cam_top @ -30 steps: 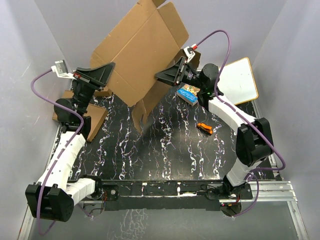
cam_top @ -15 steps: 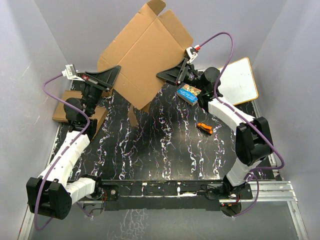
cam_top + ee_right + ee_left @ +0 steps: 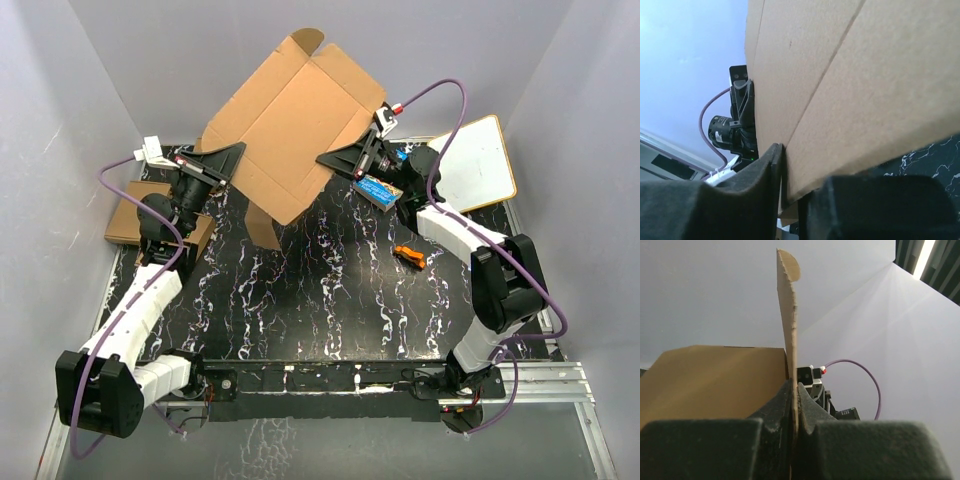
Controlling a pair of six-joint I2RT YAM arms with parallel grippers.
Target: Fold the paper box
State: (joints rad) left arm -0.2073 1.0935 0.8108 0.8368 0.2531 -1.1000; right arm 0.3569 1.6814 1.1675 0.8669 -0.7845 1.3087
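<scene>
The paper box [image 3: 290, 120] is a large brown die-cut cardboard sheet held up in the air over the back of the table, tilted, with one flap [image 3: 262, 225] hanging down toward the black top. My left gripper [image 3: 238, 152] is shut on its left edge; in the left wrist view the cardboard [image 3: 788, 315] runs edge-on between the pinched fingers [image 3: 812, 412]. My right gripper [image 3: 322, 160] is shut on the lower right edge, and in the right wrist view the brown panel [image 3: 865, 90] fills the frame above the closed fingers [image 3: 762, 185].
A blue book [image 3: 378, 188] lies under the right gripper. A small orange object [image 3: 409, 256] sits right of centre. A white board [image 3: 478, 160] lies at the back right. Smaller brown cardboard boxes [image 3: 130, 222] lie at the left edge, under the left arm.
The right gripper has closed onto the sheet's right edge. The sheet has come down and swung flatter, and the left gripper has moved right with it.
</scene>
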